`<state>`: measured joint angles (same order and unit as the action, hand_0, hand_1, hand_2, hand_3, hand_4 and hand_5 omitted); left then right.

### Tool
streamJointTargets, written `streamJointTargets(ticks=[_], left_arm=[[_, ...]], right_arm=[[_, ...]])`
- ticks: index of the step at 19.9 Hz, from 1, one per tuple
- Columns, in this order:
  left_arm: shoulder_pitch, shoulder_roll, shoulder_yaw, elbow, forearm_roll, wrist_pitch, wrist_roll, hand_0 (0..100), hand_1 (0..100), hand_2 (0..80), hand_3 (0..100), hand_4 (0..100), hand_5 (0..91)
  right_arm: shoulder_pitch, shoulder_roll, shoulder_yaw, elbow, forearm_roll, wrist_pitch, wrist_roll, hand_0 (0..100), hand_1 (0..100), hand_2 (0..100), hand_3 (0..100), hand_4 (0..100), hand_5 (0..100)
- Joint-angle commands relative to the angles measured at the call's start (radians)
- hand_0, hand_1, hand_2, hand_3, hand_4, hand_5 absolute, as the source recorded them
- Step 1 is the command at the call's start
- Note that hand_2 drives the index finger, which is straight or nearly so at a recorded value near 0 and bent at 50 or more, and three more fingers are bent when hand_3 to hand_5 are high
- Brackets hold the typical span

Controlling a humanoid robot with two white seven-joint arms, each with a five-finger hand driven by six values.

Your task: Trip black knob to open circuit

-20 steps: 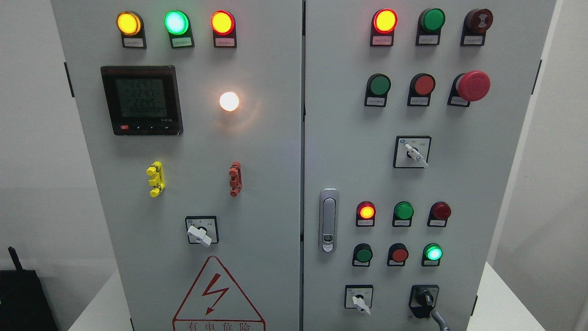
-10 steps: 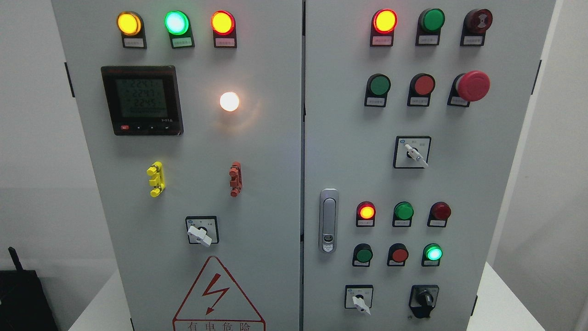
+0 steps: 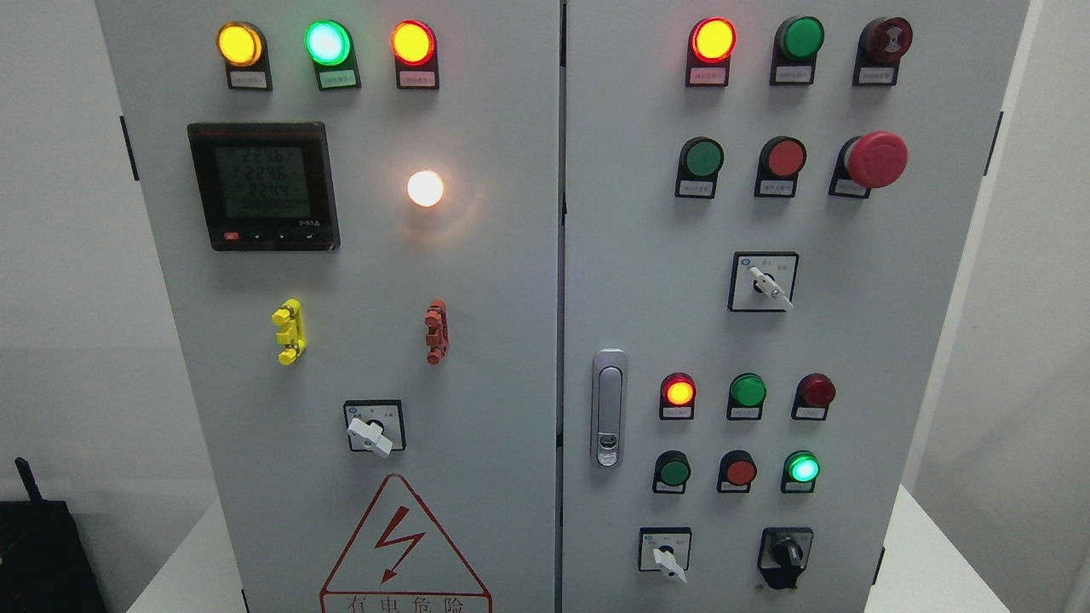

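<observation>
Black knob (image 3: 785,553) sits at the lower right of the right-hand cabinet door (image 3: 647,281), just right of a small white-handled selector switch (image 3: 665,555) and below the lit green lamp (image 3: 802,468). It is a rigid plastic rotary selector on a dark base, fixed to the panel, so it will not lift or shift; it only turns. Likely stiff with a spring or detent click, so expect some torque. Its raised centre bar, which looks close to upright, is the part to pinch from both sides with fingertips and then twist. Smooth plastic, probably a bit slippery; the grip needs to be firm, but nothing here looks fragile.

No robot hand or arm shows in the head view now, so the state of the fingers cannot be told. The knob is untouched, and the task step looks not yet under way or between moves.

Against the picture one second ago: a grey curved part, probably a finger or arm edge, showed just below and right of the knob at the bottom edge; it is gone now. The meter display (image 3: 262,183) digits have changed slightly. Lamps are unchanged.
</observation>
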<state>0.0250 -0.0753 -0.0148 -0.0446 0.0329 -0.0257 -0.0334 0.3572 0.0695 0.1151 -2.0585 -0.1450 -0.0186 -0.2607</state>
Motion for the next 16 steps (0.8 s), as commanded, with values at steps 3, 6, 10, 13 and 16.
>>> streamJointTargets(ticks=[3, 6, 10, 13, 16], left_arm=[[-0.002, 0.0, 0.002, 0.0, 0.002, -0.003, 0.0, 12, 39, 0.0, 0, 0, 0.0], [-0.002, 0.0, 0.002, 0.0, 0.002, -0.002, 0.0, 12, 39, 0.0, 0, 0, 0.0], [-0.002, 0.0, 0.002, 0.0, 0.001, -0.002, 0.0, 12, 39, 0.0, 0, 0, 0.0], [-0.002, 0.0, 0.002, 0.0, 0.002, -0.002, 0.0, 12, 39, 0.0, 0, 0, 0.0], [-0.002, 0.0, 0.002, 0.0, 0.002, -0.003, 0.0, 12, 39, 0.0, 0, 0, 0.0]], right_arm=[[0.012, -0.004, -0.011, -0.029, -0.001, -0.037, 0.012, 0, 0, 11, 65, 50, 50], [0.014, -0.004, -0.02, -0.025, -0.001, -0.037, 0.03, 0, 0, 11, 49, 36, 36], [0.016, -0.005, -0.028, -0.02, -0.001, -0.043, 0.043, 0, 0, 9, 34, 21, 20], [0.02, -0.008, -0.028, -0.017, -0.001, -0.044, 0.054, 0, 0, 2, 23, 12, 11], [0.025, -0.016, -0.029, -0.015, -0.001, -0.046, 0.055, 0, 0, 0, 18, 7, 6]])
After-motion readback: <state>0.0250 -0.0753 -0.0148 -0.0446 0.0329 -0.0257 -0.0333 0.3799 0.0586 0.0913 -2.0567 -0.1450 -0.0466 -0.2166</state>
